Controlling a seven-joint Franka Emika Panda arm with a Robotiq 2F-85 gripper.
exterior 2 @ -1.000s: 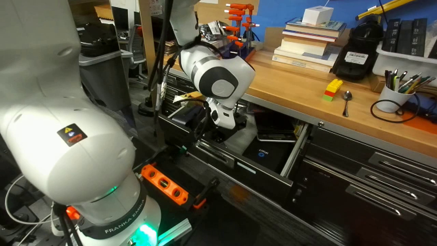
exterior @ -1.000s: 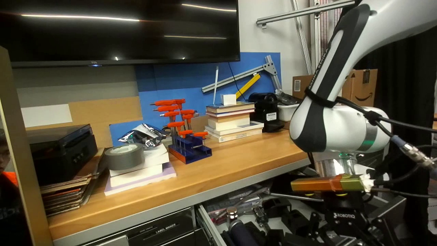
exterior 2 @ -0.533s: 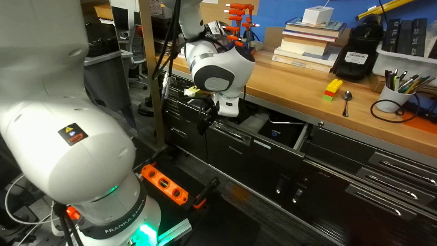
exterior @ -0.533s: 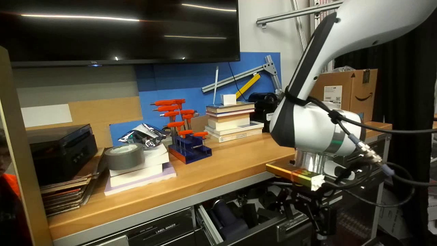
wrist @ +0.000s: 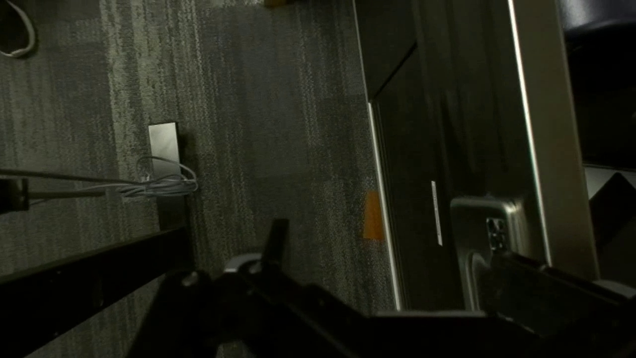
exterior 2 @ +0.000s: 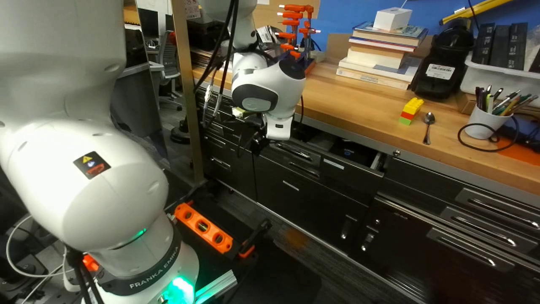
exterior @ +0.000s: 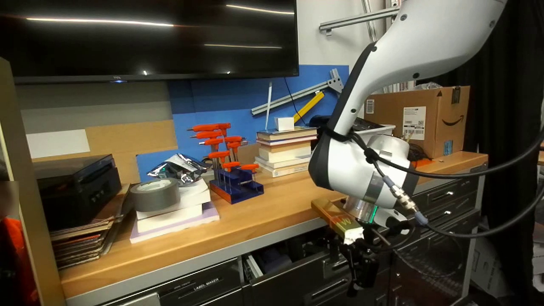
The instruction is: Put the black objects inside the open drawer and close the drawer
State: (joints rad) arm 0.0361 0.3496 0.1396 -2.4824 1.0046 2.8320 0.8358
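One drawer [exterior 2: 348, 173]: not yet closed.
Black objects [wrist: 613, 209]: apparently inside (I'm squinting).
Gripper [exterior: 361, 276]: spread wide, holding nothing.

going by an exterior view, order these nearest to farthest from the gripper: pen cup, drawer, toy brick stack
In an exterior view:
1. Drawer: partly open, below the bench top
2. Toy brick stack: on the bench top, toward the picture's right
3. Pen cup: farther right, also on the bench top
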